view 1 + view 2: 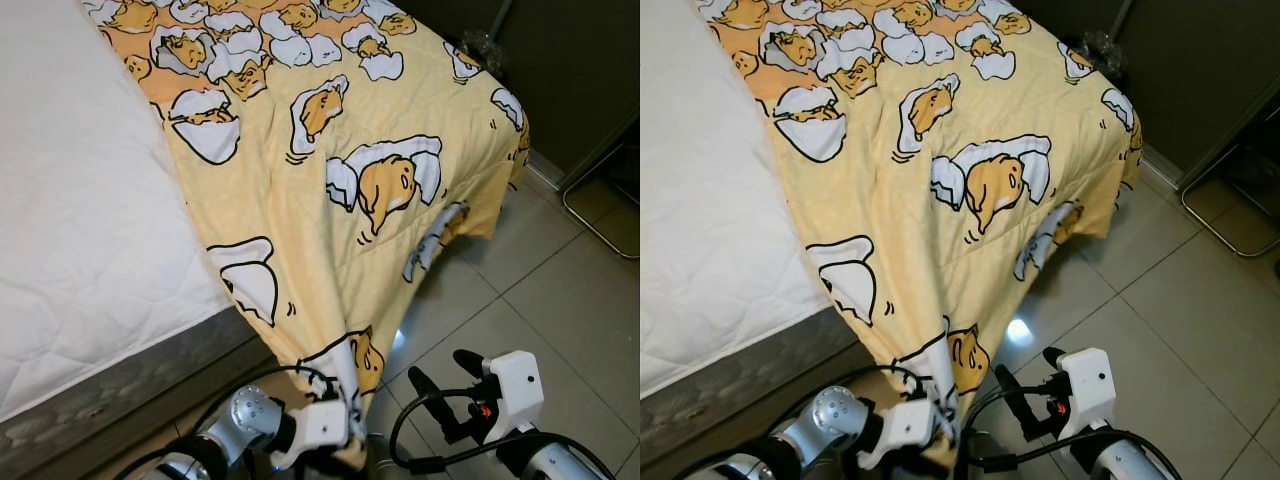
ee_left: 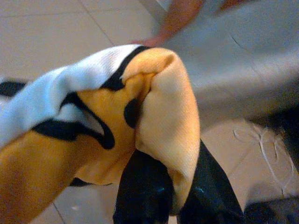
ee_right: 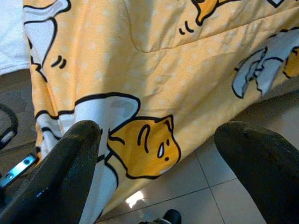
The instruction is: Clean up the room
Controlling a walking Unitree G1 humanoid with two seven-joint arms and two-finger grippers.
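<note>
A yellow blanket [image 1: 330, 180] printed with cartoon eggs lies across the bed and hangs over its corner down toward the floor. My left gripper [image 2: 175, 196] is shut on the blanket's lowest corner [image 1: 350, 375], with the cloth bunched between its black fingers. In the eye views that gripper [image 1: 350, 435] sits under the hanging corner at the bottom edge. My right gripper [image 1: 442, 370] stands open just right of that corner, above the tiles, with nothing between its fingers. The right wrist view has the draped blanket [image 3: 154, 70] ahead of the two spread fingers [image 3: 70, 172].
The bare white mattress [image 1: 70, 200] takes up the left, on a grey bed base [image 1: 120, 385]. Pale floor tiles [image 1: 540, 290] run to the right. A metal frame [image 1: 600, 215] and a dark wall [image 1: 570, 70] stand at the far right.
</note>
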